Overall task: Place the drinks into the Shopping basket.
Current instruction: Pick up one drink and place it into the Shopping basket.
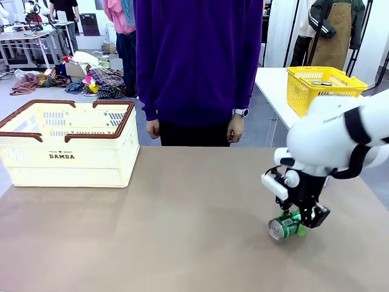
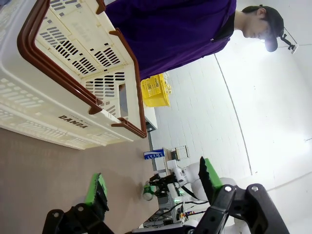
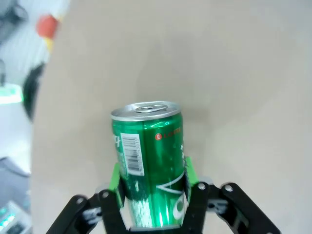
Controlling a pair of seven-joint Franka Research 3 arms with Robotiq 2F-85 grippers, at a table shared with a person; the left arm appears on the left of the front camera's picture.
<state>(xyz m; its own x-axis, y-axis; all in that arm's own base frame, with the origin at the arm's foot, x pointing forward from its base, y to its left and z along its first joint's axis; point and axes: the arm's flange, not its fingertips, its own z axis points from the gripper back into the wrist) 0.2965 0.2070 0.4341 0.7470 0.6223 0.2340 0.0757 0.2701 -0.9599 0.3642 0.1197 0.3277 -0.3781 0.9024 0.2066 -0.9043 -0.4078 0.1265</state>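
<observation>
Shopping basket (image 1: pixel 67 164), left of frame on the surface (image 1: pixel 152 231): no drink seen inside, so by the look of it nothing is placed yet. Left end effector (image 2: pixel 150 170), beside the basket: jaws spread wide, grasping nothing. Right end effector (image 1: pixel 302 220), lower right: clenched on the green can (image 1: pixel 284 226), which lies on its side low at the surface, well apart from the basket; lift, carry and drop-off are left to do.

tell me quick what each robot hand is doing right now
left hand: open, holding nothing
right hand: closed on the green can
</observation>
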